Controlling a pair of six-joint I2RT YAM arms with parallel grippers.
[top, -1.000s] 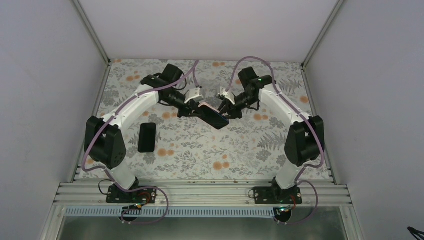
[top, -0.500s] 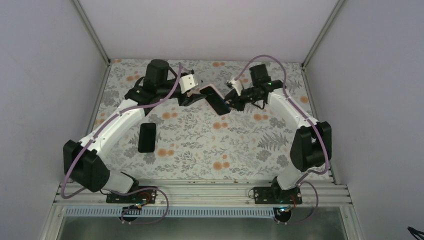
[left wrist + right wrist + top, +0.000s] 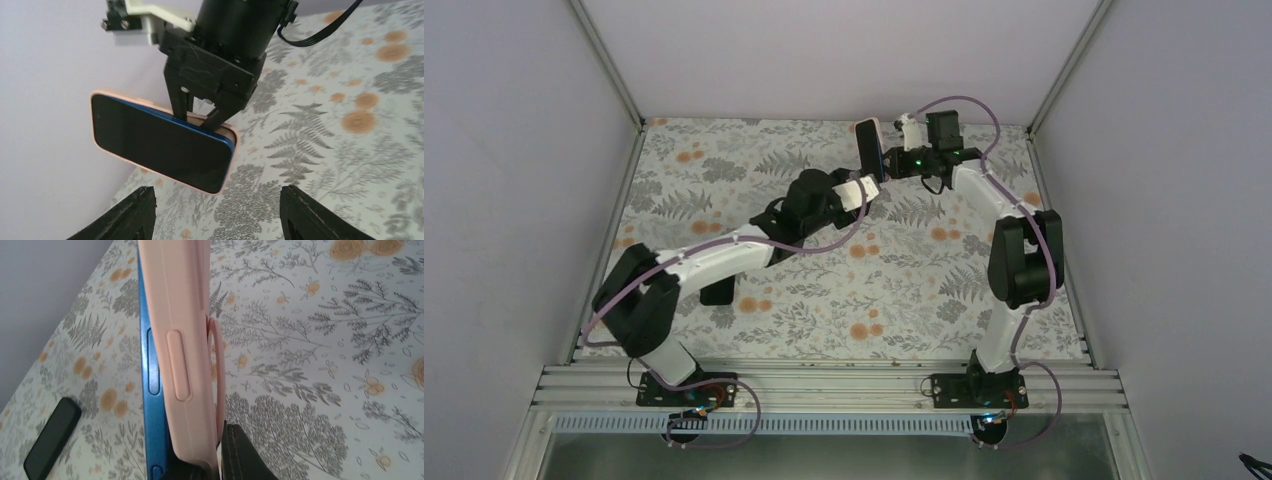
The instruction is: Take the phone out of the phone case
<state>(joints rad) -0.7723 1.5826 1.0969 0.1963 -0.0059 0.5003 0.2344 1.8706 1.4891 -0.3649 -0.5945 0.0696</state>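
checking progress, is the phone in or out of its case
Partly out: one edge of the blue phone sits outside the pink case.

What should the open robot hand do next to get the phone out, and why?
Probably ease the open left gripper forward and close it on the phone at its free end. The right gripper is shut on the pink phone case, holding it in the air, and the phone's blue edge shows beside the case.
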